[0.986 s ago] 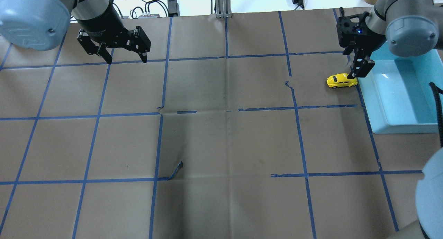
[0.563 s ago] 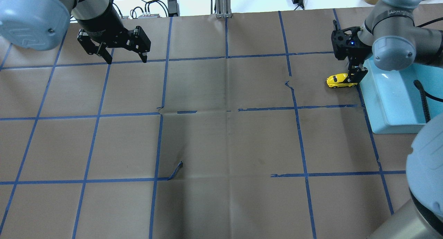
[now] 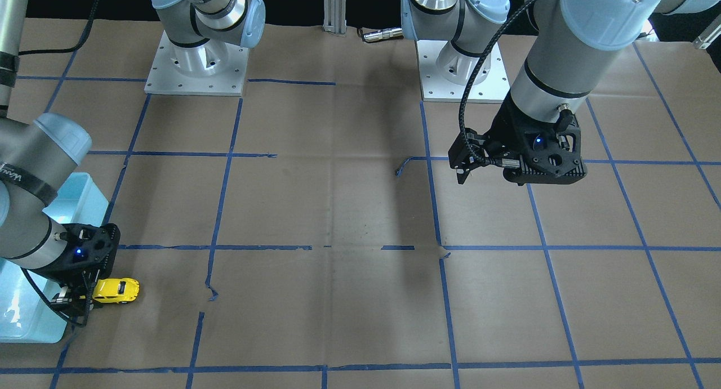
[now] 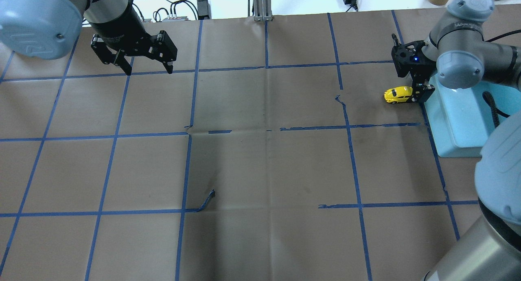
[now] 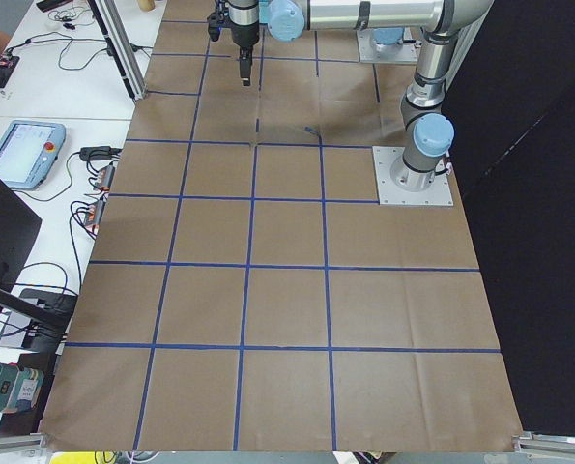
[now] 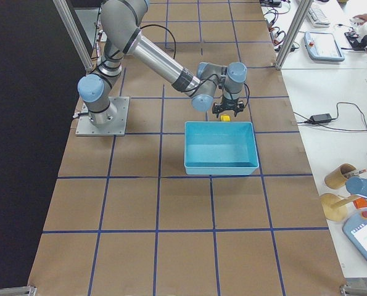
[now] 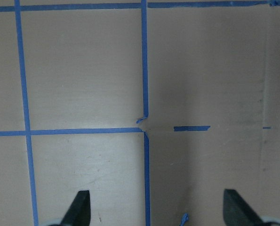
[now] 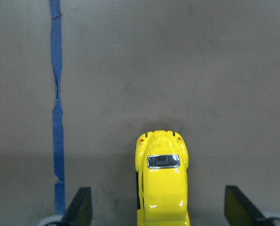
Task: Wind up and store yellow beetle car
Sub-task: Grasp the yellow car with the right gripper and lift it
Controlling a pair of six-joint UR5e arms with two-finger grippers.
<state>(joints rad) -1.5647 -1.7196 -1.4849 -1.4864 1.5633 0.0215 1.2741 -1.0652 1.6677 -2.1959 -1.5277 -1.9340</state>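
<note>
The yellow beetle car (image 4: 398,95) stands on its wheels on the brown paper, just left of the blue bin (image 4: 460,130). My right gripper (image 4: 421,94) is low at the car's end nearest the bin. In the right wrist view the car (image 8: 162,188) lies between the two wide-apart fingers (image 8: 81,207), which do not touch it. The right gripper is open. The car also shows in the front view (image 3: 116,290) beside the right gripper (image 3: 79,300). My left gripper (image 4: 149,69) hangs open and empty above the far left of the table.
The light-blue bin (image 6: 220,168) looks empty and sits just to the right of the car at the table's right side. Blue tape lines form a grid on the paper, with a loose curl of tape (image 4: 206,201) near the middle.
My right gripper has come down and moved closer to the car's end by the bin. The car and the left arm have not moved.
</note>
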